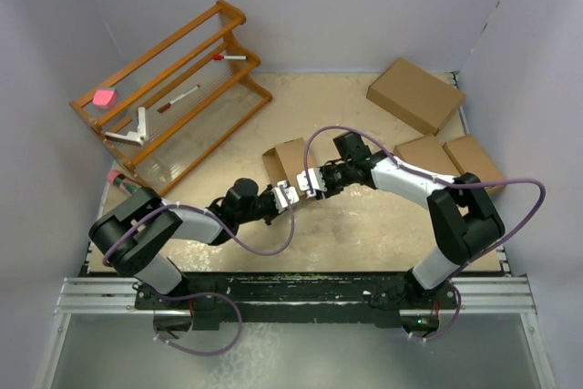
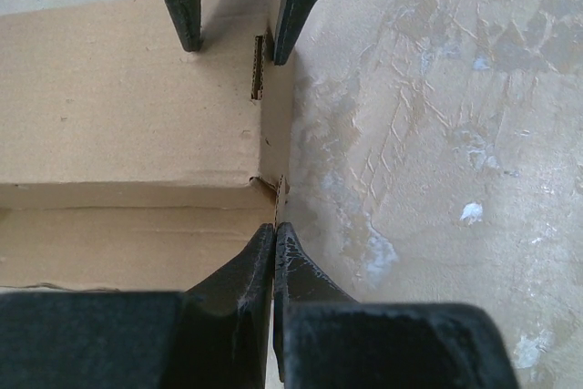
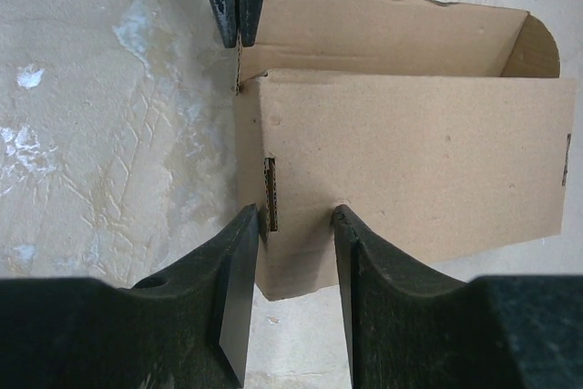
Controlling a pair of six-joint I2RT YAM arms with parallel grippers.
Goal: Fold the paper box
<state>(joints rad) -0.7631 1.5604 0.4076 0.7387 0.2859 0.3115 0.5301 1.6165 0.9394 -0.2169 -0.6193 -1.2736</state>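
Note:
The paper box (image 1: pixel 290 159) is brown cardboard, partly folded, lying on the table's middle. My left gripper (image 1: pixel 288 196) is shut on a thin wall edge at the box's near corner; in the left wrist view (image 2: pixel 275 230) the two fingers pinch the cardboard edge of the box (image 2: pixel 127 107). My right gripper (image 1: pixel 310 181) is open. In the right wrist view (image 3: pixel 296 216) its fingers straddle the box's (image 3: pixel 419 152) slotted corner, one outside the side wall and one on the top panel. The two grippers face each other along the same short side.
A wooden rack (image 1: pixel 173 88) with a pink object (image 1: pixel 105 97) and markers stands at the far left. A larger brown box (image 1: pixel 415 94) lies at the far right. Two flat brown boxes (image 1: pixel 426 154) (image 1: pixel 472 159) lie by the right wall.

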